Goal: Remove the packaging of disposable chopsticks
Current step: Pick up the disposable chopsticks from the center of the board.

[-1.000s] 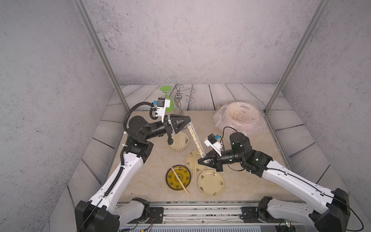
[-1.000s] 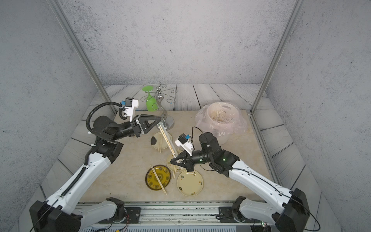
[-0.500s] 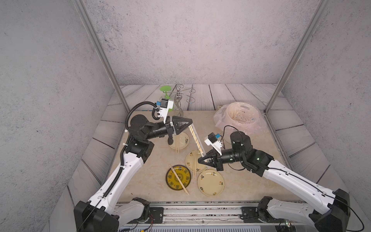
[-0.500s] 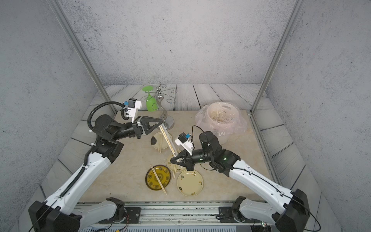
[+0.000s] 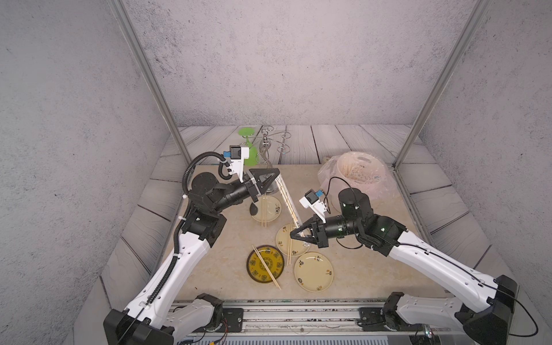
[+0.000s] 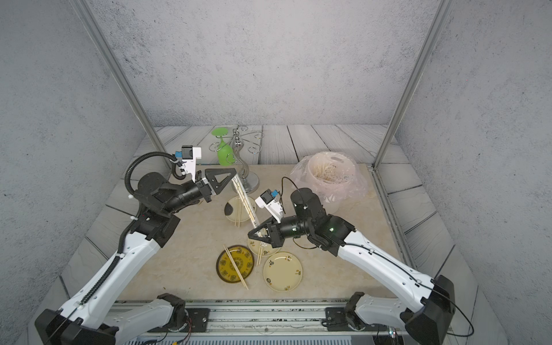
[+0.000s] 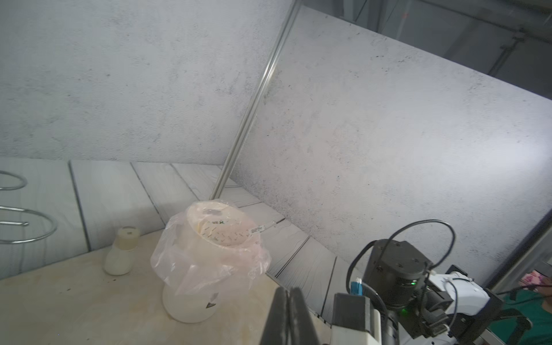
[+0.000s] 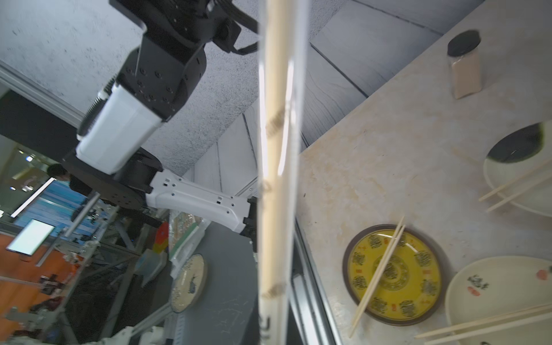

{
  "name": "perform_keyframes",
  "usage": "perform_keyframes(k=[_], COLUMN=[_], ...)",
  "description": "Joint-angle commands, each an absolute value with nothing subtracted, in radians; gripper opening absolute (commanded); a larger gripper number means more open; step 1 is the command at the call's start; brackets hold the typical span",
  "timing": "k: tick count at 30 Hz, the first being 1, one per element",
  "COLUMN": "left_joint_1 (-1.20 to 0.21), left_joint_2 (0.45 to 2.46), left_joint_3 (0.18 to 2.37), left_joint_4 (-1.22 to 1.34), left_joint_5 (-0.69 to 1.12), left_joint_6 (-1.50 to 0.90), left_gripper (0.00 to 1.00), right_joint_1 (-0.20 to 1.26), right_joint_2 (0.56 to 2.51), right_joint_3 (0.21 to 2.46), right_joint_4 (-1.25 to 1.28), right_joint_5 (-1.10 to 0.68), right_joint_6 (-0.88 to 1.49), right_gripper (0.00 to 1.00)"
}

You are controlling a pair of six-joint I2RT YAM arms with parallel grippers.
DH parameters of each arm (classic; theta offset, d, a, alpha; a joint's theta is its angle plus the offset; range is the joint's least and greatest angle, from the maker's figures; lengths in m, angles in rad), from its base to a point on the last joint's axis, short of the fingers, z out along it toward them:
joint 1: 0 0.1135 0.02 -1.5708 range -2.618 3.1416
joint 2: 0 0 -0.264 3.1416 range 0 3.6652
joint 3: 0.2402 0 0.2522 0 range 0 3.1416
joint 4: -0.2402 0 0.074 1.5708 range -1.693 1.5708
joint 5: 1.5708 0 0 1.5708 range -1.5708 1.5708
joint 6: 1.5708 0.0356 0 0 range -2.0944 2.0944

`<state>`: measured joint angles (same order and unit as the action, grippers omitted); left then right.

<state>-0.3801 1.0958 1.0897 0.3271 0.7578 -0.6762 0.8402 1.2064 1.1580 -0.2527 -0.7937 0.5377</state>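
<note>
Left gripper [image 5: 276, 172] has snapped shut since a second ago. Its jaws were spread back then, now they're pinched on the top end of the packaging [image 5: 285, 195]. The left wrist view shows its two fingers [image 7: 300, 319] pressed flat together. Whether it's got just plastic or the stick tips too, can't tell.

The clear sleeve is still on the chopsticks [image 5: 294, 213], dark print and all. The wrapped pair hangs in the air on a slant between the two arms, upper end toward the back wall. Right gripper [image 5: 295, 234] has risen a little, clamped tight on the lower end.

Right under all that sit two cream plates. The back plate [image 5: 270, 218] is below the sleeve's middle, and the middle plate [image 5: 282, 243] is partly hidden by the right gripper. Each has bare sticks lying on it. Closer to the robot there's a yellow plate [image 5: 257, 265] with a bare pair [image 5: 266, 266] across it, and just beside it a front plate [image 5: 313, 274].

Further out on the beige table [image 5: 227, 263], a bag-lined bin [image 5: 376, 176] stands at the back right corner. A wire stand [image 5: 265, 143] is behind the left gripper, with a green glass [image 5: 250, 152] hanging upside down off it.
</note>
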Motion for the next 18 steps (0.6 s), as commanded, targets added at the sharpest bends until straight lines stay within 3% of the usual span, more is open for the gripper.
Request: perform_keyframes(k=[1,10,18], left_joint_1=[-0.396,-0.415,-0.431], left_joint_2=[1.108,1.099,1.089], left_joint_3=[1.111,1.077,1.074], left_joint_4=[0.197,0.231,0.221], left_joint_5=[0.703,0.665,0.664], left_joint_6=[-0.624,-0.634,-0.618], left_gripper=[0.0,0.0,0.0], right_joint_1=[0.864,0.861,0.747], right_joint_2=[1.23,1.408,1.508], right_joint_3=[1.262,1.447,1.429], right_joint_4=[-0.143,-0.056,0.273], right_joint_5=[-0.78,-0.755,-0.706], right_joint_6=[0.756,0.876,1.088], right_gripper=[0.0,0.0,0.0])
